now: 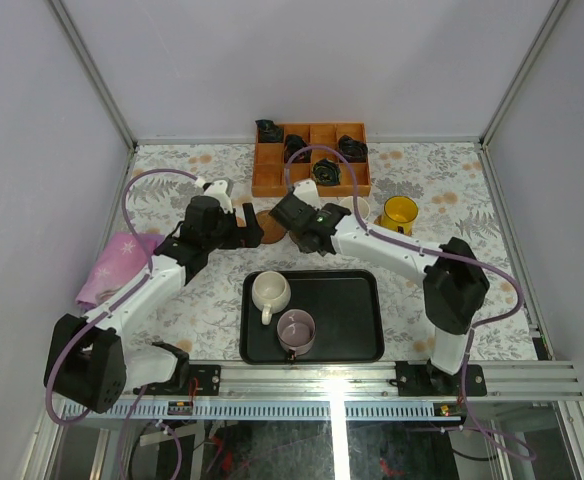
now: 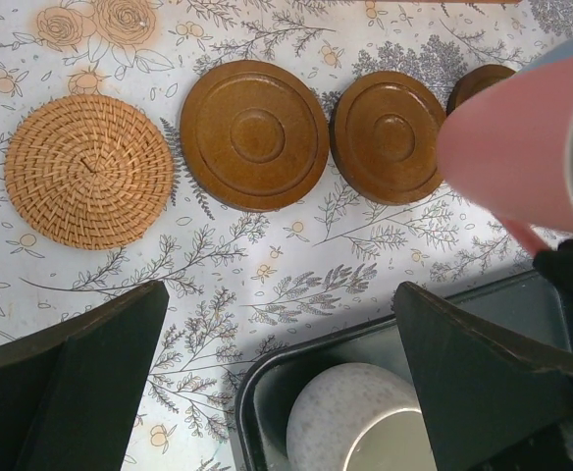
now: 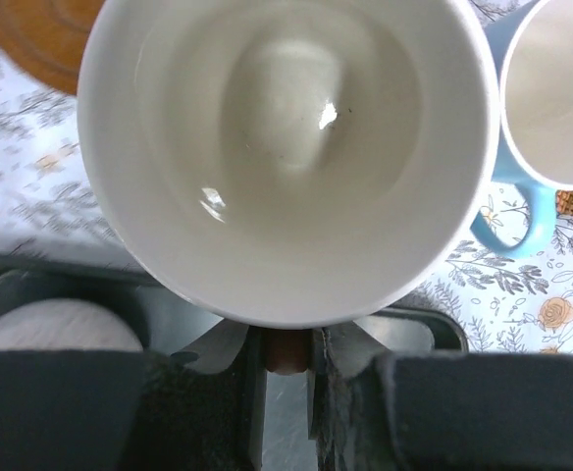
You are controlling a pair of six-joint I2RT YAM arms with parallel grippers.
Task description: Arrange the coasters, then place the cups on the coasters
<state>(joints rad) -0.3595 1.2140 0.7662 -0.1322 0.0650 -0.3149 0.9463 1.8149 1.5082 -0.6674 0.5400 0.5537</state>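
Right claw seems clamped on the handle of the pink cup, though that spot is blurred. Left claw stands wide apart, with the coasters just ahead of it.

From the left: woven coaster, wooden coaster, second wooden coaster, then a pink cup partly hiding a fourth coaster.

Walls: pale grey panels are enclosing three sides.
Frame posts: aluminium bars are rising along the corners.
Tablecloth: a floral print is covering the surface.
Front rail: overhead light is glaring off it.
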